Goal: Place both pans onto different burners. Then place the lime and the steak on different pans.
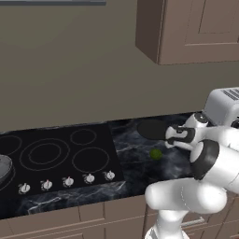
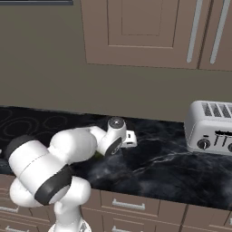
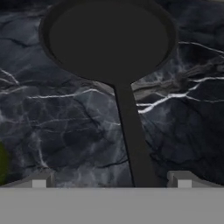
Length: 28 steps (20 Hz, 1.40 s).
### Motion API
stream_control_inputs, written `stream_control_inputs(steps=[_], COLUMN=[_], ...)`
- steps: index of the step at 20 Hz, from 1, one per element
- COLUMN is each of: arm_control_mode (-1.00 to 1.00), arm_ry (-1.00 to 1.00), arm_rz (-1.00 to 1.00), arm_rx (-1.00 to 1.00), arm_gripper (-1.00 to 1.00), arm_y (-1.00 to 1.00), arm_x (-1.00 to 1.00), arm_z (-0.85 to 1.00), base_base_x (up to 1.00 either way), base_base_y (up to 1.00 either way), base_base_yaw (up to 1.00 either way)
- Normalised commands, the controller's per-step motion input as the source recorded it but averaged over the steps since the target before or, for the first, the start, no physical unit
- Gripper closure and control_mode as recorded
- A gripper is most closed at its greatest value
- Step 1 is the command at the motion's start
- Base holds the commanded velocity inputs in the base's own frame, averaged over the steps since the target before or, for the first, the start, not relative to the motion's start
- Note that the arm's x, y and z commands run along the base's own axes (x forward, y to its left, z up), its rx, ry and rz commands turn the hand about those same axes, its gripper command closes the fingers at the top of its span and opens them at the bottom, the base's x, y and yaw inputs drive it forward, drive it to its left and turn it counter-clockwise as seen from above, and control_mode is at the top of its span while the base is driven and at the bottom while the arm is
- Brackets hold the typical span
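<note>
The matte black pan [image 3: 109,39] lies on the dark marble counter [image 3: 52,113], its long handle [image 3: 131,135] running down between my fingertips [image 3: 39,180]. My gripper [image 3: 111,181] is open and hovers over the end of that handle, holding nothing. In the left base view the black pan [image 1: 150,129] sits right of the cooktop, with my gripper [image 1: 170,136] at its right side. The lime [image 1: 156,153] rests on the counter just in front of it. The silvery pan [image 1: 3,169] is cut off by the frame at the cooktop's far left. The burners [image 1: 44,154] are bare rings, except the front left one, which has the silvery pan on it. The steak is out of view.
A silver toaster [image 1: 223,106] stands at the back right of the counter, close behind my arm. A row of knobs [image 1: 67,181] lines the front edge of the cooktop [image 1: 114,158]. Wall cabinets [image 2: 136,31] hang above.
</note>
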Motion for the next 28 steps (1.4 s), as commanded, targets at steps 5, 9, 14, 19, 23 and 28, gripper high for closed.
stream_control_inputs(steps=[5,9,14,19,23,28], arm_control_mode=[-1.00,-1.00,-1.00,-1.00,-1.00,-1.00], arm_ry=[0.05,0.03,0.03,0.02,0.01,0.01], arm_rz=[0.02,0.02,0.02,0.02,0.03,0.08], arm_rx=[0.00,0.00,0.00,0.00,0.00,0.01], arm_gripper=[-1.00,-1.00,-1.00,-1.00,1.00,1.00], arm_y=[-0.06,-0.13,-0.08,-0.09,-0.02,0.07], arm_x=[0.28,0.25,0.25,0.27,0.16,0.00], arm_z=[-0.30,-0.25,-0.26,-0.24,-0.21,0.00], base_base_x=[0.00,0.00,0.00,0.00,0.00,0.00], base_base_y=[0.00,0.00,0.00,0.00,0.00,0.00], base_base_yaw=[0.00,0.00,0.00,0.00,0.00,0.00])
